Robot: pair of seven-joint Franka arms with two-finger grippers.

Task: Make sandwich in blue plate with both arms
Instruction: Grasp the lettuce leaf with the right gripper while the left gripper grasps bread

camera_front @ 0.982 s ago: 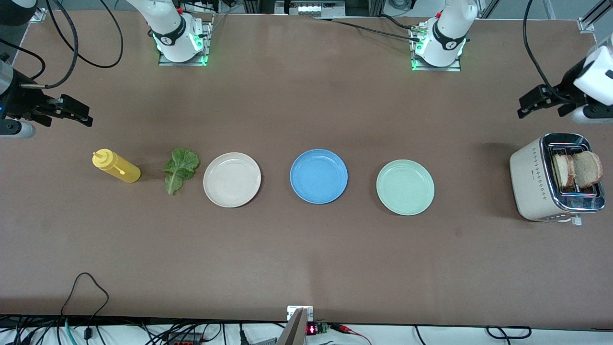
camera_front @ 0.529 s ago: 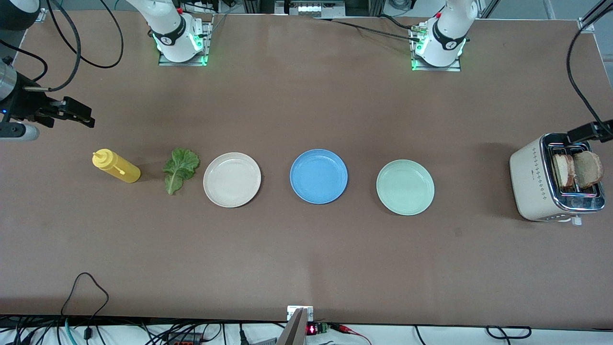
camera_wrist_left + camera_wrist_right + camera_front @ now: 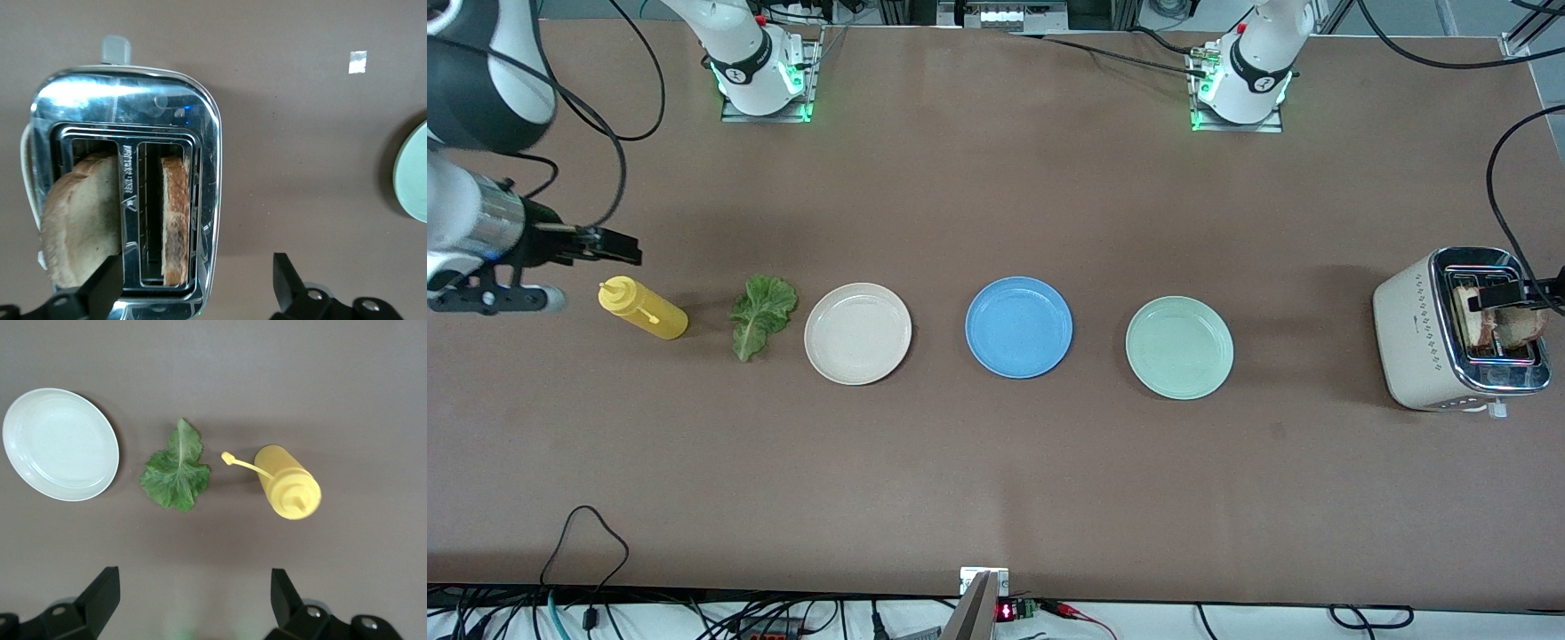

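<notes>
The blue plate (image 3: 1018,326) lies bare in the middle of the table. Two bread slices (image 3: 80,220) (image 3: 175,220) stand in the slots of the toaster (image 3: 1414,338) at the left arm's end. My left gripper (image 3: 1498,295) (image 3: 197,270) hangs open over the toaster top, its fingers astride the slot with the thinner slice. The lettuce leaf (image 3: 762,313) (image 3: 177,470) lies flat on the table toward the right arm's end. My right gripper (image 3: 627,251) (image 3: 192,587) is open over bare table beside the lettuce and a bottle, holding nothing.
A yellow squeeze bottle (image 3: 645,309) (image 3: 288,483) stands upright next to the lettuce. A cream plate (image 3: 857,333) (image 3: 60,443) and a mint-green plate (image 3: 1179,348) flank the blue one. Cables hang near both ends of the table.
The left gripper has swung in from beside the toaster to over its slots. The right gripper has moved closer to the yellow bottle and lettuce. Both stayed open.
</notes>
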